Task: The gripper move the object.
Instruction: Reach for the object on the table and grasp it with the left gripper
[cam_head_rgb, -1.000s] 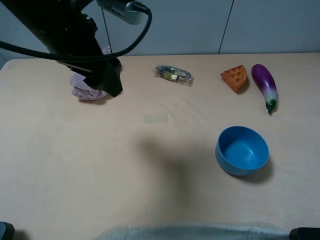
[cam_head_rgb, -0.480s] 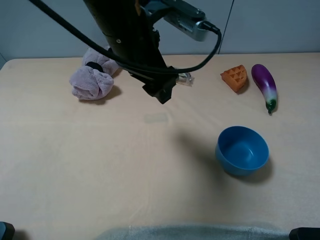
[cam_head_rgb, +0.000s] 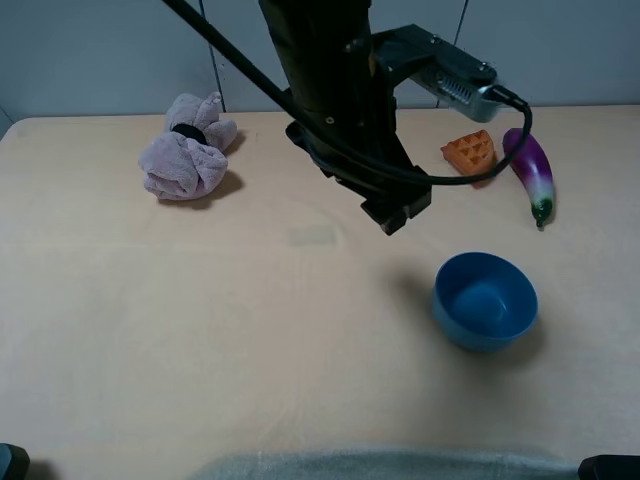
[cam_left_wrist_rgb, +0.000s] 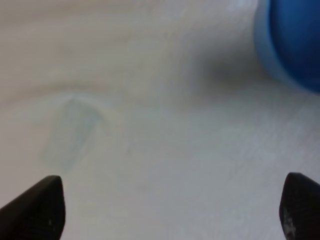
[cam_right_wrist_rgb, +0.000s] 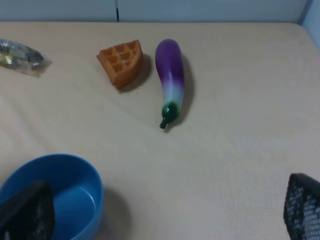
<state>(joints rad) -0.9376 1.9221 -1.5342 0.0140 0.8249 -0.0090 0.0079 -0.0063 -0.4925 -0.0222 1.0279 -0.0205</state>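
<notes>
The blue bowl stands upright and empty on the tan table, right of centre. My left gripper, black with cables, reaches across the middle and hangs above the table just left of and behind the bowl. In the left wrist view its fingertips stand wide apart with nothing between them, and the bowl shows at one corner, apart from them. In the right wrist view my right gripper is open and empty, with the bowl by one fingertip.
A pinkish plush toy lies at the back left. An orange waffle piece and a purple eggplant lie at the back right. A wrapped packet lies left of the waffle, hidden by the arm in the high view.
My left arm has swung from over the plush toy at the back left to the right, close to the bowl. The plush toy is now uncovered. The bowl has not moved.
</notes>
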